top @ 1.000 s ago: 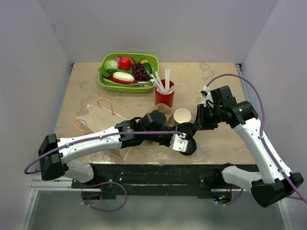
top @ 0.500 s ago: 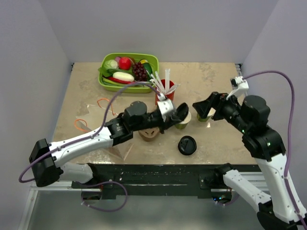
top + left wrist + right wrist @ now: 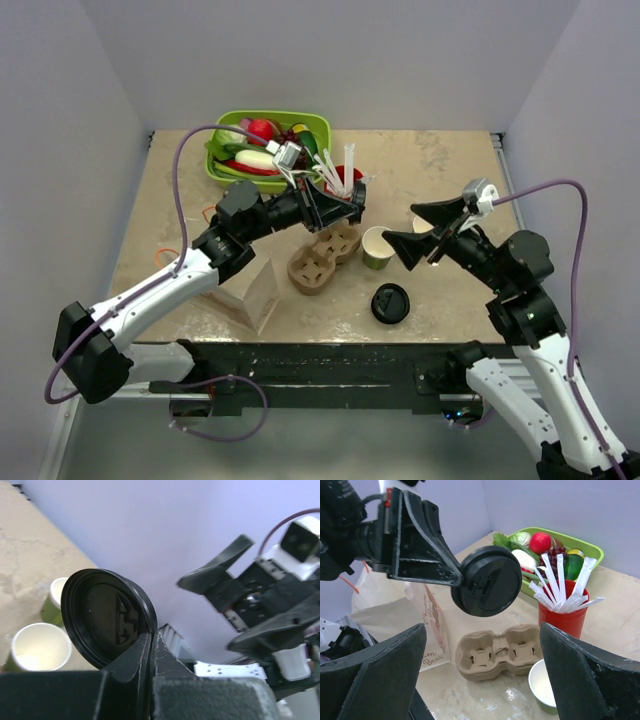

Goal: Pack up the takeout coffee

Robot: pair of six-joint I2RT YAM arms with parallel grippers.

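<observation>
Tabletop beige, mottled like stone, closed in by pale lilac walls. Green paper cup, white inside and rim, stands uncovered just right of cardboard carrier, black lid lying flat on table near it. Left gripper pinches edge of second black lid aloft by red cup; right gripper spread wide, empty, near green cup.
</observation>
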